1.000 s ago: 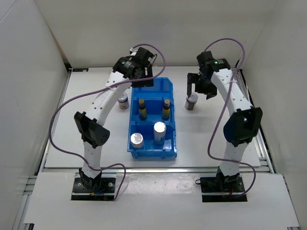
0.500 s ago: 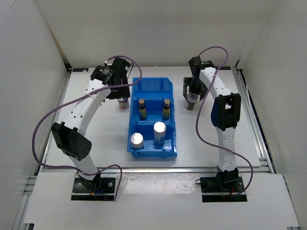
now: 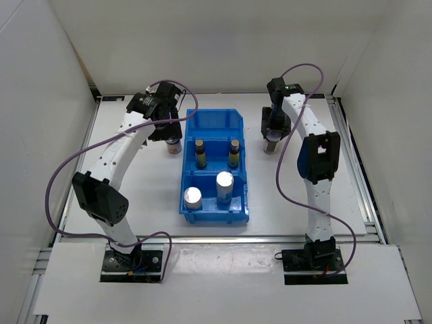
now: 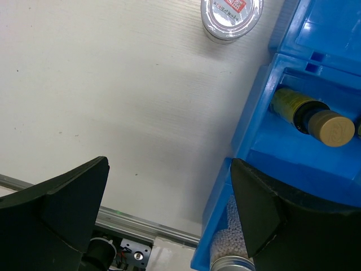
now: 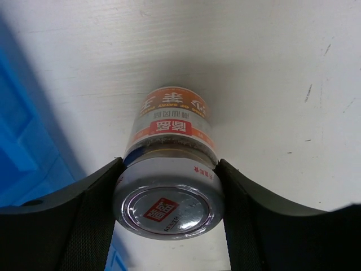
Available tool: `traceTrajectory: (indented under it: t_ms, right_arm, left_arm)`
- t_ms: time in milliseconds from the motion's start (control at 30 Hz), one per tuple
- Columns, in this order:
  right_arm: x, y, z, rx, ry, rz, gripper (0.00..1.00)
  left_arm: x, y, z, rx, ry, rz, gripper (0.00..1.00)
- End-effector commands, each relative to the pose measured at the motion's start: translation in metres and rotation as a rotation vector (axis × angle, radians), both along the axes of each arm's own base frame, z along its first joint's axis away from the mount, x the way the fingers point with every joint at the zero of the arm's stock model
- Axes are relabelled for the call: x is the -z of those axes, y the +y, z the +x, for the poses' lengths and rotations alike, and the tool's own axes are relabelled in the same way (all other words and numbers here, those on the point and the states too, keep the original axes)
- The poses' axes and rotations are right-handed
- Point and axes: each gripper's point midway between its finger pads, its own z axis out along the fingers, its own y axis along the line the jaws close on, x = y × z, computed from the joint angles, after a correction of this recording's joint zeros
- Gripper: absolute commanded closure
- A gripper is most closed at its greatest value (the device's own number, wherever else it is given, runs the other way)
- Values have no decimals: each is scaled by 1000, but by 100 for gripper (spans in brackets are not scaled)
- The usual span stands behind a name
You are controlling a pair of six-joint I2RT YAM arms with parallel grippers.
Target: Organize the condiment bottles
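A squat dark jar with a pale lid (image 5: 172, 135) stands on the table right of the blue bin (image 3: 214, 125). My right gripper (image 5: 169, 195) is shut on it, and its fingers (image 5: 93, 212) press both sides of the lid. A second squat jar (image 3: 175, 144) stands left of the bin, at the top of the left wrist view as jar (image 4: 231, 17). My left gripper (image 4: 169, 164) hangs open above the table beside that jar, holding nothing. Two yellow bottles (image 3: 200, 152) (image 3: 234, 152) fill the bin's middle section. Two silver-topped cylinders (image 3: 193, 198) (image 3: 224, 183) stand in its front section.
The bin's rear compartment holds nothing. White walls close the table on the left, back and right. A metal rail (image 4: 113, 223) runs along the table's edge. Purple cables loop from both arms.
The right gripper has come down over the right jar and closed on its lid. The left arm swung left from above the bin to beside the left jar, then stayed put.
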Motion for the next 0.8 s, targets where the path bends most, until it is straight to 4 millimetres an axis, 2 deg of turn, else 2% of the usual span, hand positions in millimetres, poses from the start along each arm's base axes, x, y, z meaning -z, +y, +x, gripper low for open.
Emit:
traceTrajectory:
  t_ms: [0, 33, 67, 133, 167, 233, 300, 367, 400, 467, 533, 567, 633, 700, 767]
  right_arm:
    - [-99, 4, 23, -11, -259, 57, 100]
    - [-107, 6, 23, -16, -271, 74, 100]
    - [-125, 12, 29, -25, -320, 106, 100]
    - [-141, 21, 32, -57, -356, 156, 100]
    - [-152, 31, 32, -81, -382, 191, 100]
    - [-159, 42, 33, -115, -403, 217, 100]
    - [-168, 68, 34, -171, -437, 279, 100]
    - [-179, 81, 33, -209, -469, 296, 100]
    - [-182, 97, 31, -251, -481, 316, 100]
    - [-170, 121, 28, -293, -457, 322, 100]
    - [-162, 136, 27, -325, -454, 316, 100]
    - [-149, 148, 24, -342, -429, 304, 100]
    - [-142, 152, 28, -354, -430, 290, 100]
    - [-127, 168, 28, -379, -411, 291, 100]
    - [-116, 174, 30, -383, -401, 282, 100]
  left_arm:
    - [-4, 8, -5, -18, 3, 4, 0]
    - [-4, 8, -5, -18, 3, 4, 0]
    - [-4, 8, -5, -18, 3, 4, 0]
    - [-1, 10, -6, -21, 9, 16, 0]
    - [2, 10, -6, -21, 12, 17, 0]
    - [2, 13, -8, -25, 10, 28, 0]
    - [5, 15, -10, -29, 11, 37, 0]
    - [8, 16, -12, -29, 21, 42, 0]
    - [8, 16, -12, -29, 21, 42, 0]
    - [10, 17, -13, -28, 29, 46, 0]
    - [10, 19, -13, -33, 25, 56, 0]
    - [9, 21, -12, -37, 20, 66, 0]
    - [6, 24, -12, -39, 14, 67, 0]
    - [6, 24, -12, -39, 14, 67, 0]
    - [5, 29, -11, -52, 11, 76, 0]
